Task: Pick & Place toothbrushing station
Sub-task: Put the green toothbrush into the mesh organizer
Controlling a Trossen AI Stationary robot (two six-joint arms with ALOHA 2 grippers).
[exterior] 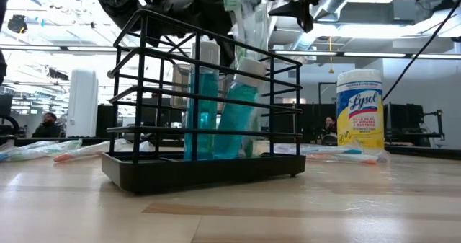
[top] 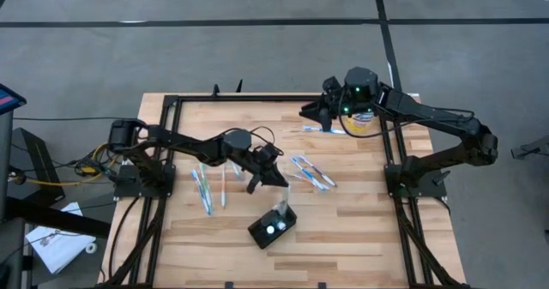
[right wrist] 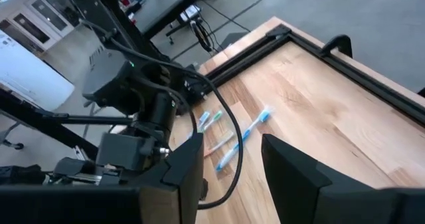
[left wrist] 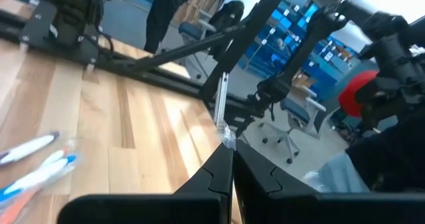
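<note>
Two arms over the bench (top: pixel 343 237). Left tool (top: pixel 276 176) sits mid-frame in the high view, just above and left of the toothbrushing station (top: pixel 273 227). Its fingers (left wrist: pixel 219 174) are pinched fully together on a thin clear packaged toothbrush (left wrist: pixel 222 111), which sticks out past the fingertips in the left wrist view. Left arm reaches in from the left edge of the bench, elbow raised, wrist angled down toward lower centre.

Right tool (top: pixel 313 111) is at upper centre-right in the high view, near the far bench rail. Its fingers (right wrist: pixel 292 167) stand about half apart, with nothing between them; bare wood and a few loose toothbrushes (right wrist: pixel 242 136) show through the gap. Right arm folds back from its base at the right edge, wrist pointing left.

Station: black wire-frame holder, lower centre of the bench in the high view, tilted a bit. Low view shows it up close, left of centre, flat on the wood with two teal tubes (exterior: pixel 220 109) standing inside.

Loose toothbrushes lie in two clusters: one left of centre (top: pixel 206 186), one right of centre (top: pixel 310 171). Lysol wipes canister (exterior: pixel 359 112) stands upright near the right tool, at the right of the low view.
</note>
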